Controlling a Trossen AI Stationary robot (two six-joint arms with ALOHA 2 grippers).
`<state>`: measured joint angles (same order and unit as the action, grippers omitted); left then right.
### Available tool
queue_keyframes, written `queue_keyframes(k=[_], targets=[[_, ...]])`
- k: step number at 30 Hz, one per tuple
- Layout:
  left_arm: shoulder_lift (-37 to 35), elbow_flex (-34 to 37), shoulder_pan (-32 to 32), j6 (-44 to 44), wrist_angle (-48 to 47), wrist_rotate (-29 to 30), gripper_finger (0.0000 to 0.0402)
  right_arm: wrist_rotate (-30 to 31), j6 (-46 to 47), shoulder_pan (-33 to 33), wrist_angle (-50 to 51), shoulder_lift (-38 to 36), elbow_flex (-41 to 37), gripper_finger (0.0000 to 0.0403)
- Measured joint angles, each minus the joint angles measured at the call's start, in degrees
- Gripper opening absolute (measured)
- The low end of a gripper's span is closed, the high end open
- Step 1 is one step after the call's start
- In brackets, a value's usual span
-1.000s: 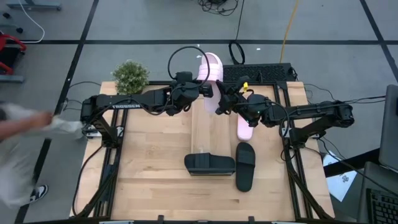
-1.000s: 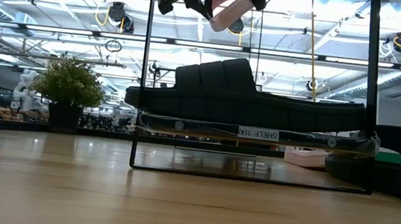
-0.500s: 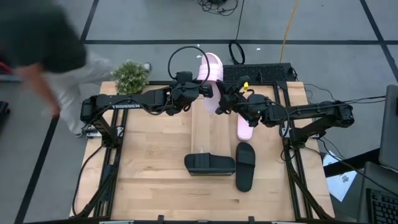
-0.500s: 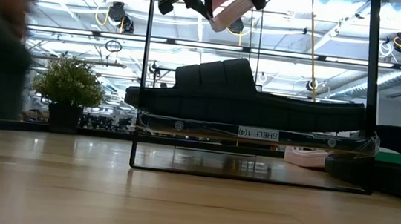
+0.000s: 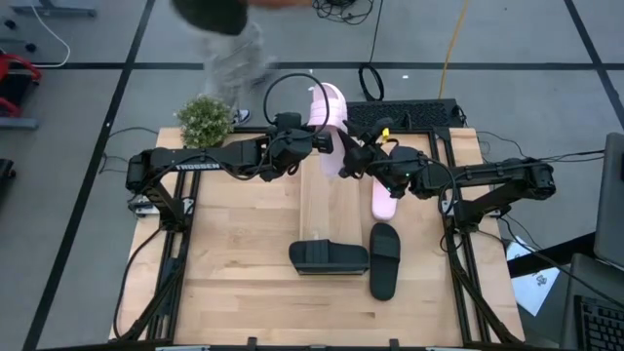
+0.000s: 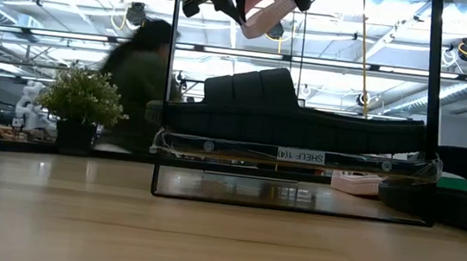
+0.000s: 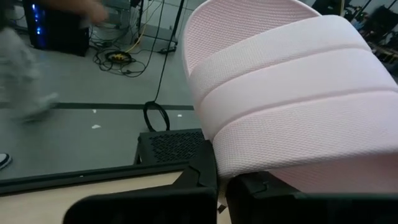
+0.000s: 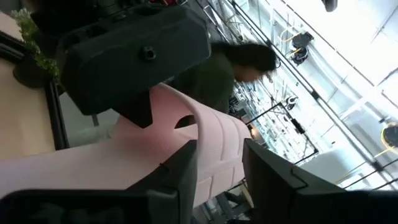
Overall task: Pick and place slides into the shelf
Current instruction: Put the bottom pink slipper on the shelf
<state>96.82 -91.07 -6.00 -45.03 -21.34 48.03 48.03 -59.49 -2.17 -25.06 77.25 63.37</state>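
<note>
A pale pink slide (image 5: 330, 105) (image 6: 262, 12) hangs high over the far end of the shelf (image 5: 325, 200), with my left gripper (image 5: 319, 139) shut on it. My right gripper (image 5: 343, 156) is open beside it, a finger on either side of the slide's edge (image 8: 186, 143). One black slide (image 5: 329, 256) (image 6: 287, 119) lies sole down across the shelf's near end. A second black slide (image 5: 384, 259) and a second pink slide (image 5: 384, 200) lie on the table to the shelf's right. My left gripper pinches the slide's side edge just below the broad strap (image 7: 249, 167) between its two fingers (image 7: 202, 177). They come from the table's left, slanting a little downward. The slide is lifted clear and reaches out past the table's far edge. My right gripper: I cannot tell whether its fingers (image 8: 183, 171) touch the slide.
A potted plant (image 5: 205, 120) stands at the table's far left corner. A person (image 5: 229, 29) (image 6: 139, 77) is walking beyond the far edge. A black keyboard-like thing (image 5: 405, 114) lies at the far right. Bare tabletop lies left of the shelf.
My right gripper has opened where it stood beside the pink slide, which stays up in my left gripper. A person has walked from the table's left side round to beyond its far edge.
</note>
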Motion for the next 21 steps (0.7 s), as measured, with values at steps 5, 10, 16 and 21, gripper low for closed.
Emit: queue_keyframes(k=[5, 10, 16, 21], targets=[[0.01, 0.0, 0.02, 1.64, 0.06, -0.01, 0.0, -0.57, -2.04, -0.01, 0.02, 0.0, 0.0, 0.0119], [0.02, 0.0, 0.04, 5.58, 0.1, -0.08, 0.0, -3.16, -2.6, -0.02, 0.71, 0.0, 0.0, 0.0119], [0.04, 0.0, 0.13, 7.92, -1.7, -0.35, 0.0, -4.56, -2.75, -0.13, 2.65, 0.0, 0.0, 0.0119], [0.07, 0.0, 0.11, 8.94, -2.91, -0.24, 0.0, -5.26, -2.75, -0.83, 3.21, 0.0, 0.0, 0.0119]])
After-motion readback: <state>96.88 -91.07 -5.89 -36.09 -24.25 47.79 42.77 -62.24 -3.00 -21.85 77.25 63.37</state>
